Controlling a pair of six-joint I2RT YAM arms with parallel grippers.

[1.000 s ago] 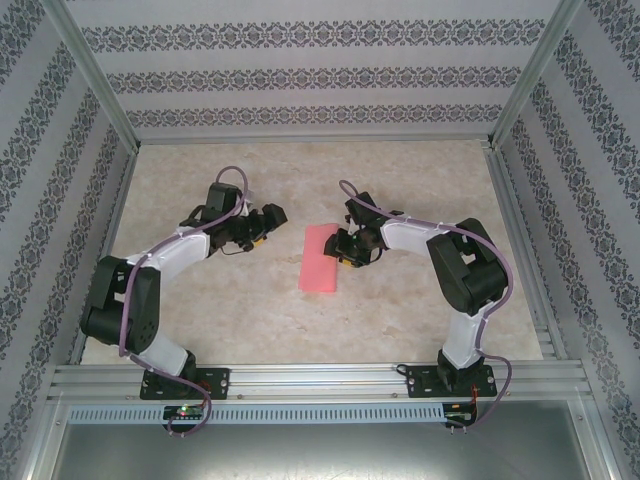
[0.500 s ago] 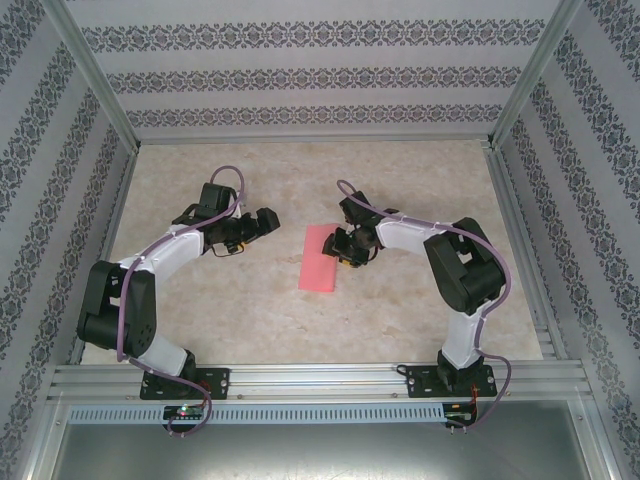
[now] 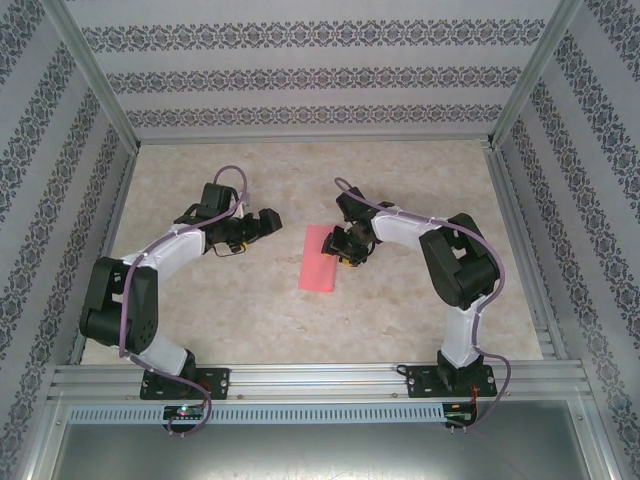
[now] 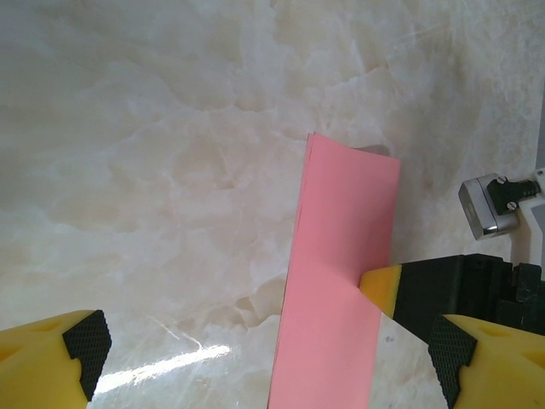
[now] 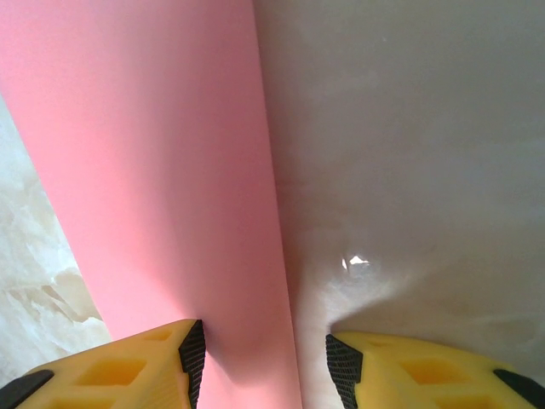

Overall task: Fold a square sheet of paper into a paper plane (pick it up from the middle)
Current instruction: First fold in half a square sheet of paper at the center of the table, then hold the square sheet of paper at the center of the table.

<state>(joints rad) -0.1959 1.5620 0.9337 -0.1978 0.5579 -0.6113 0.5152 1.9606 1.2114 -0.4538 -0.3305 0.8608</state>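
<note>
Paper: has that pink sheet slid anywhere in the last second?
No. The paper lies in the same spot on the table, just as far from its back edge.

The white-and-black left arm [image 3: 172,248] reaches from the near edge of the marbled beige tabletop [image 3: 400,320] toward its middle, its end effector [image 3: 264,222] spread wide. The right arm [image 3: 410,228] folds inward, its end effector [image 3: 346,247] tipped down with yellow fingers [image 5: 128,375] partly apart.

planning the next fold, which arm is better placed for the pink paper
Likely right: the right gripper straddles the edge of the paper; the left gripper is open, well apart.
</note>
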